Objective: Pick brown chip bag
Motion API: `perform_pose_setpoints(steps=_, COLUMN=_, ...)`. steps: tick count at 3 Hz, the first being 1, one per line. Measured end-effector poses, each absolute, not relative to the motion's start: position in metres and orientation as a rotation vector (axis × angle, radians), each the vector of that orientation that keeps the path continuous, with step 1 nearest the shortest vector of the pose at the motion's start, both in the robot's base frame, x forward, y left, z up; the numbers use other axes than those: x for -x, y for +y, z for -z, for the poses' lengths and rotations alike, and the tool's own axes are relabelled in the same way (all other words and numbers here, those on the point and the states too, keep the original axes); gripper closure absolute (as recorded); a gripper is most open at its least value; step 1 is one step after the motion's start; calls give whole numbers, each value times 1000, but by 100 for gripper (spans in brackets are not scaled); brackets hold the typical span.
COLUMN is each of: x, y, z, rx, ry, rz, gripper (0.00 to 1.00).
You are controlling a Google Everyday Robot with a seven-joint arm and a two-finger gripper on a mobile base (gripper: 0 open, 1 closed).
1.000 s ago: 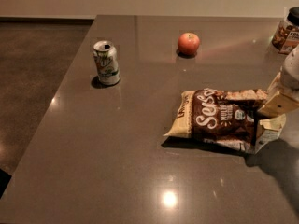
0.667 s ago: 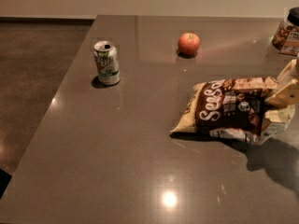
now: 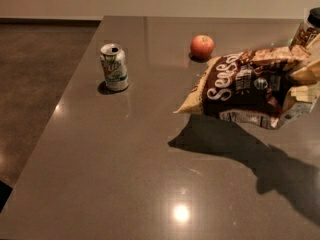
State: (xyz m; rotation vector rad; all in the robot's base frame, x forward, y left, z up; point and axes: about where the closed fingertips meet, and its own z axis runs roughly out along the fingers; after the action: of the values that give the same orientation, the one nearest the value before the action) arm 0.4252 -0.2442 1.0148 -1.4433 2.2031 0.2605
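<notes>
The brown chip bag [image 3: 241,88], dark brown with tan ends and white script lettering, hangs in the air above the table [image 3: 115,164], tilted with its left end lower. Its shadow lies on the tabletop beneath it. My gripper [image 3: 303,83] is at the right edge of the camera view, shut on the bag's right end. Most of the arm is out of view.
A green and white soda can [image 3: 114,67] stands upright at the table's left side. A red apple [image 3: 202,47] sits at the back, just beyond the bag. A dark-lidded jar [image 3: 308,30] stands at the far right. The table's left edge drops to the floor.
The bag has been lifted off the table and carried up by my gripper. The can and apple have not moved.
</notes>
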Motion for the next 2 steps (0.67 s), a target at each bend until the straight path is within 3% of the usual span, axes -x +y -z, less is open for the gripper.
perform_pose_setpoints(steps=2, x=-421, y=-216, z=-1054, rx=1485, ry=2067, rz=-237, gripper=100)
